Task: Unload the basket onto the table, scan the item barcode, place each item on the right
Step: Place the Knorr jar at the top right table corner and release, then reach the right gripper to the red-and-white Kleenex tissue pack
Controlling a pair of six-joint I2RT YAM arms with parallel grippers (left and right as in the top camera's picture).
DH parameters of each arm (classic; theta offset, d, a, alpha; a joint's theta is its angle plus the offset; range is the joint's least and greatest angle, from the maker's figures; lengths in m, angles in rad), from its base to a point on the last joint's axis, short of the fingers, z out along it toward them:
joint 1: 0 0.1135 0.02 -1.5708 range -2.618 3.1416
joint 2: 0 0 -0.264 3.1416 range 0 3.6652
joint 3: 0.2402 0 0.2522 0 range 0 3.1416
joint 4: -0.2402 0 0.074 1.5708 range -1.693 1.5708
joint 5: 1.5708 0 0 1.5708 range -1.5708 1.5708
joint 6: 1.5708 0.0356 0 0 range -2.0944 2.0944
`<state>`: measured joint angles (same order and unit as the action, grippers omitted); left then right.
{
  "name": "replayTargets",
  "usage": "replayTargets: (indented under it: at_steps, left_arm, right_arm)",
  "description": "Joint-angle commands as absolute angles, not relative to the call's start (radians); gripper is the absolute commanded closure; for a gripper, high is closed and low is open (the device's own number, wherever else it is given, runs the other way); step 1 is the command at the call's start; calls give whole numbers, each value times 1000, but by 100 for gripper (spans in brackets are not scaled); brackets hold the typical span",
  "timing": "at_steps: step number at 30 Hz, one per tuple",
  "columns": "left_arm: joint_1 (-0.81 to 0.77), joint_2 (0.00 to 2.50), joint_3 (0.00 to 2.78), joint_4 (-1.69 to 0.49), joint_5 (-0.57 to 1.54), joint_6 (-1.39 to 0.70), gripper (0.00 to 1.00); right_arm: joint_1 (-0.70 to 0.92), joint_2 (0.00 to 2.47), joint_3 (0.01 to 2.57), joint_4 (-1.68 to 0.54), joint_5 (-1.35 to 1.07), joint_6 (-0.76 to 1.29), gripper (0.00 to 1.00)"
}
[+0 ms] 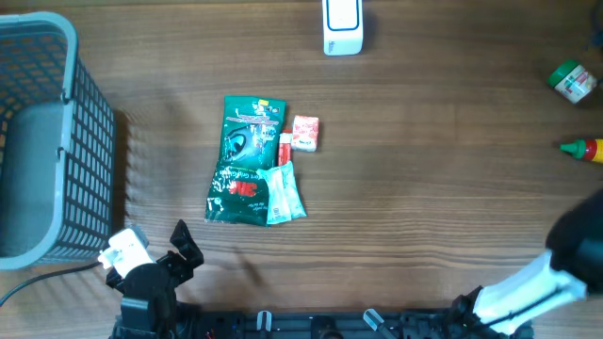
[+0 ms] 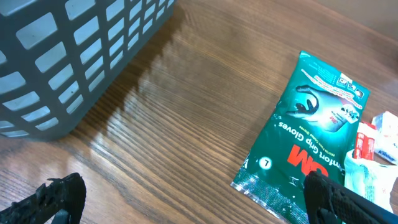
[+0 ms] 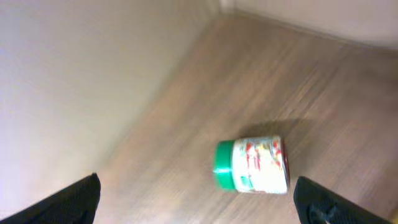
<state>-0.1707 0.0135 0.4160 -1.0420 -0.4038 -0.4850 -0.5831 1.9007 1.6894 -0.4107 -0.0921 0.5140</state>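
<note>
Left claw and right claw are standing apart, empty. Green foil glove packet is lying ungrasped on brown wooden surface; scanning is pending.

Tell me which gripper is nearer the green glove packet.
Left. The left gripper hangs just off the near-left corner of the glove packet; the right gripper is far across the table, by the green-lidded jar.

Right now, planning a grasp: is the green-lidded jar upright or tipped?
Tipped: the jar lies on its side, green lid pointing sideways.
</note>
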Motion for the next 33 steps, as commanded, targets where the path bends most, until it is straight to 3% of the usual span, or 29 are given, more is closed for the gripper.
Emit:
replayTargets:
  at_steps: [1, 6, 12, 15, 17, 23, 27, 33]
  left_arm:
    - [-165, 7, 411, -1039, -417, -495, 0]
    - [-165, 7, 411, -1039, -417, -495, 0]
    - [-165, 7, 411, -1039, -416, -495, 0]
    - [-165, 7, 411, -1039, -416, -495, 0]
    - [-165, 7, 411, -1039, -417, -495, 0]
    - [-165, 7, 411, -1039, -416, -495, 0]
    - [-165, 7, 411, -1039, -417, -495, 0]
    - [-165, 7, 411, -1039, -417, -495, 0]
  right_arm:
    - [-581, 1704, 1694, -546, -66, 725, 0]
    - [-525, 1629, 1693, -722, -364, 735, 0]
    - [-256, 1668, 1693, -902, -540, 610, 2]
    - [-30, 1715, 1693, -946, -537, 400, 4]
    - [111, 1757, 1692, -956, -482, 287, 11]
    - [446, 1958, 1692, -907, -115, 405, 16]
    - [553, 2081, 1692, -809, -94, 422, 25]
    - [603, 2172, 1692, -646, -47, 473, 26]
